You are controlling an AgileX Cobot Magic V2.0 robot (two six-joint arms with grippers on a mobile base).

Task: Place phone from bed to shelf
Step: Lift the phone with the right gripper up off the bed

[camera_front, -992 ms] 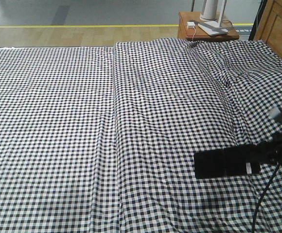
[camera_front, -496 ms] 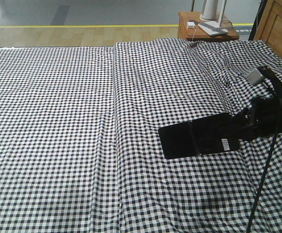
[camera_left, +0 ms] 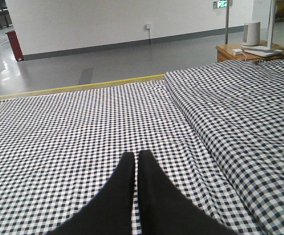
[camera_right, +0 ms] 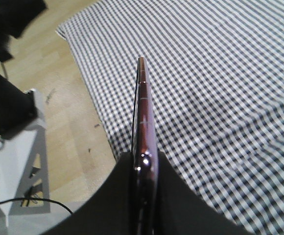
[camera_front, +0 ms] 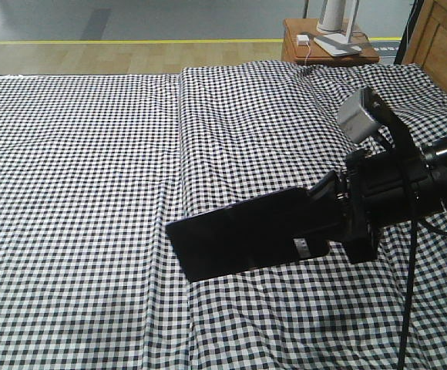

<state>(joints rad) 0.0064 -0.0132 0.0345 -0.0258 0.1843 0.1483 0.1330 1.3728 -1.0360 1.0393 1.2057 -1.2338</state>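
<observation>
Leftward and higher over the past second, the right gripper [camera_front: 325,229] is carrying the phone [camera_front: 247,237] from the right edge of the front view towards the middle of the bed [camera_front: 77,154]; the handset is appearing larger and is tilting, its free end pointing left and slightly down. Both fingers are clamping the phone at its sticker end, and the phone is hanging in the air, apart from the gingham sheet beneath it. In the right wrist view the phone [camera_right: 143,107] is showing edge-on, its pinkish rim catching light, pinched between the two dark fingers of the right gripper [camera_right: 144,169]; below it the bed [camera_right: 230,88] is ending at a wooden floor [camera_right: 73,112], where a white stand [camera_right: 19,166] is sitting. A black cable [camera_front: 407,301] is dangling from the arm in front of the sheet; a long crease [camera_front: 182,177] is running down the bed, passing under the phone's free end. Beyond the far edge a bedside table [camera_front: 327,48] is bearing a white lamp base [camera_front: 336,14], beside a wooden headboard [camera_front: 443,42]. The left gripper [camera_left: 134,160] is hovering low over the bed [camera_left: 73,122] with its fingers pressed together on nothing; past the sheet a yellow line [camera_left: 83,87] is crossing the grey floor, and a red bin [camera_left: 15,41] is standing by the wall.
</observation>
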